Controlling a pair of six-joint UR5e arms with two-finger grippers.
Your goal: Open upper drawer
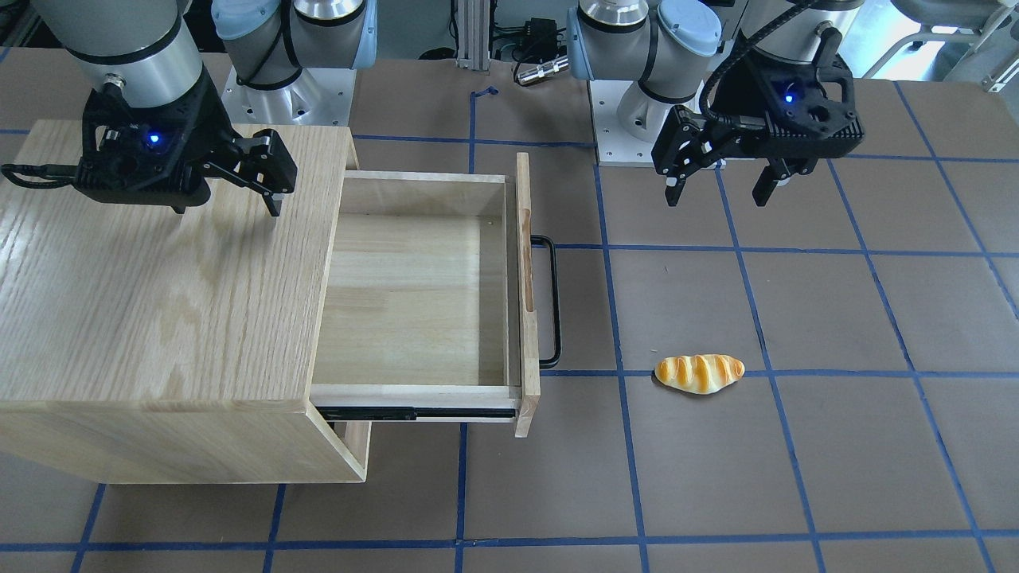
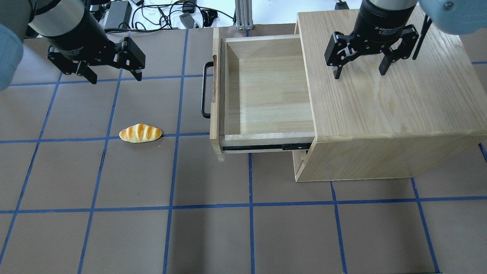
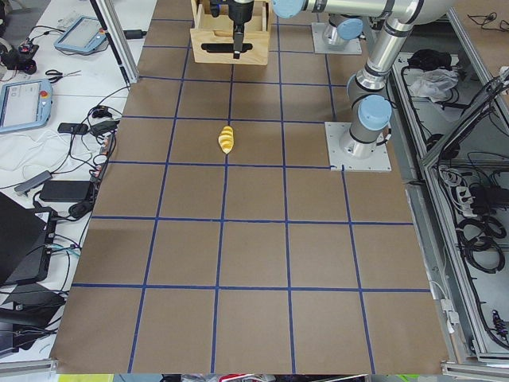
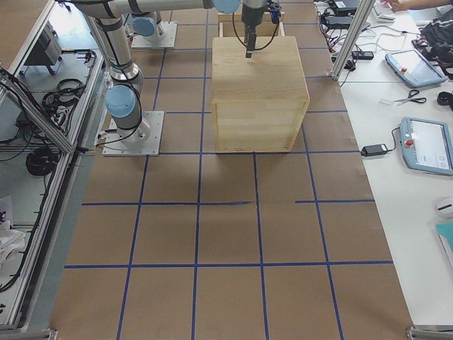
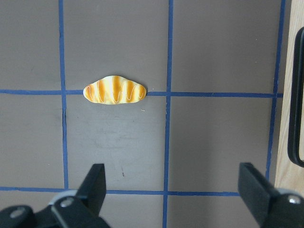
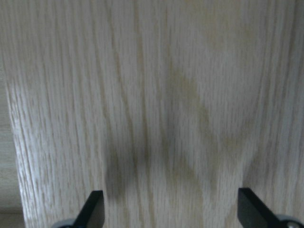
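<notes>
- Drawer (image 2: 266,87) stands well out of the cabinet (image 2: 380,114), empty; we judge it opened.
- Left gripper (image 2: 116,79) and right gripper (image 2: 359,74): fingers wide apart, holding nothing.
- We'd hold both clear of the handle (image 2: 205,89).

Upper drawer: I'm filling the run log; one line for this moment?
upper drawer: pulled out, empty; left gripper: open, above table; right gripper: open, above cabinet; bread roll: on table

Bright, even light from above floods the brown worktop (image 2: 114,236); the bread roll (image 2: 140,133) and the cabinet (image 2: 380,114) throw only short, soft shadows. Glare whitens the cabinet top's far edge in the overhead view. The right wrist view is soft, its grain blurred, a dim shadow ahead of the right hand (image 6: 171,199).
</notes>
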